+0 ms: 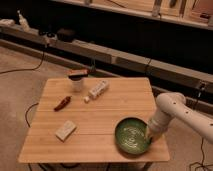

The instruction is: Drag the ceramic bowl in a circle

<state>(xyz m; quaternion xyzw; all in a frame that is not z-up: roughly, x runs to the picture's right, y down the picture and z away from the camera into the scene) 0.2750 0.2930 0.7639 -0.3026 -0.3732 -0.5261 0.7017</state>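
Dim workroom, long shelving (pixel 150 12) running across the bkgd, cables (pixel 30 67) trailing over the floor at left. Slatted wooden table (pixel 115 107) is standing mid-frame and carrying everything noted below. Ceramic bowl (pixel 131 136), dark green and glossy w/ pale swirls inside, is being moved along, upright, at the table's near right corner, its rim coming close to the near edge. White arm (pixel 175 110) is reaching in from the right, bending down over the right edge of the table. Gripper (pixel 149 134) is pointing down at the bowl's right rim, fingers closed and pinching that rim, tip overlapping the bowl's inner wall. Nothing else is touching the bowl; remaining items are all lying well apart from it, toward the left and far side. Small white cup (pixel 76 81) w/ brown lid is standing upright nr the far edge, left of centre. White bottle (pixel 98 89) is lying on its side just right of the cup, angled toward the far right. Tiny white piece (pixel 86 99) is resting just beside the bottle's near end; can't tell what it is. Reddish-brown item (pixel 62 103) is lying nr the left edge, tilted diagonally; type unclear. Pale rectangular block (pixel 65 130), sponge-like, is lying flat toward the near left corner. Spray bottle (pixel 22 20) is standing on the ledge at far left in the bkgd.
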